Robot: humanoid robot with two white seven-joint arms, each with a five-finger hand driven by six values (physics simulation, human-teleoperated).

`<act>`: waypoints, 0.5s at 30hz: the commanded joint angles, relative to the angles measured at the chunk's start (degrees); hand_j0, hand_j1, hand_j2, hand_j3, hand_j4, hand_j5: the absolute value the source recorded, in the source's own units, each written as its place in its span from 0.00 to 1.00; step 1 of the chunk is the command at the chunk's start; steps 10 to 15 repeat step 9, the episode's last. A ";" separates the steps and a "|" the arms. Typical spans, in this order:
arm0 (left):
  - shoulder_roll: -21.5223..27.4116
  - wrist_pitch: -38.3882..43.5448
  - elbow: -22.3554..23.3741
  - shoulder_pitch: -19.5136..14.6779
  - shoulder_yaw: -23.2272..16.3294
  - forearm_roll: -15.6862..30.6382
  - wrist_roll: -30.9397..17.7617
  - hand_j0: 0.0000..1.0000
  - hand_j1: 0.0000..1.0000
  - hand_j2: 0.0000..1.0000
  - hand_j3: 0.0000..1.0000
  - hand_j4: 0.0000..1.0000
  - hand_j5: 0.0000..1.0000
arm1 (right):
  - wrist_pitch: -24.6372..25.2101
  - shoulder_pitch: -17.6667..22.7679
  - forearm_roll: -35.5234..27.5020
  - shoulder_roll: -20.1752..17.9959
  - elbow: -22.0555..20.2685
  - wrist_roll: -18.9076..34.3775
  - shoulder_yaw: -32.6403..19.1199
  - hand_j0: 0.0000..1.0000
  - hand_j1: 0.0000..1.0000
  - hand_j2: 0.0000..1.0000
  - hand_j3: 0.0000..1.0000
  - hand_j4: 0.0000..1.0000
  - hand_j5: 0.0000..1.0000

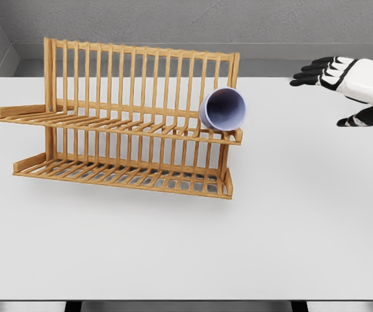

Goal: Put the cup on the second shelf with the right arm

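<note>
One cup (pixel 223 109), pale lavender, stands upright at the right end of the upper shelf (pixel 118 123) of a wooden dish rack (pixel 134 117). Open mouth faces up, toward the camera; inside looks blue-lavender w/ a dark shadow deep in it. Cup body stands upright in front of the rack's vertical back slats and sits just beside the right corner post (pixel 234 68). Bottom edge of cup touches the shelf's front rail near the right end.

Rack: two tiers, slatted, light orange-brown wood. Upper shelf runs left to right w/ a raised front lip; lower shelf (pixel 125 174) sits below and a bit fwd. Rack stands on a white table (pixel 186 247), left of centre, casting a soft shadow under the lower tier.

Right hand (pixel 333 81) enters from the upper right edge, well apart from the cup and rack, hovering over the table's far right. White forearm and palm shell, black fingers (pixel 310 73). Fingers extended and spread, pointing left; thumb (pixel 350 121) hangs separately lower. Holds nothing.

Left arm not visible. Grey wall (pixel 186 19) behind the table.
</note>
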 commanded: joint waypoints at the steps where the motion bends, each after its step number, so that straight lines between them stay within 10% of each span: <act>1: 0.00 0.00 0.02 0.00 -0.02 -0.07 -0.01 1.00 1.00 1.00 1.00 1.00 1.00 | 0.22 0.18 0.13 7.75 1.80 -0.05 -2.28 1.00 1.00 1.00 1.00 1.00 1.00; 3: 0.00 0.00 0.02 0.00 -0.02 -0.07 -0.01 1.00 1.00 1.00 1.00 1.00 1.00 | 0.22 4.13 0.13 12.50 1.71 -0.05 -6.05 1.00 1.00 1.00 1.00 1.00 1.00; 15: 0.00 0.00 0.02 0.00 -0.02 0.01 -0.01 1.00 1.00 1.00 1.00 1.00 1.00 | 0.22 7.65 1.10 12.68 1.80 -0.05 -8.96 1.00 1.00 1.00 1.00 1.00 1.00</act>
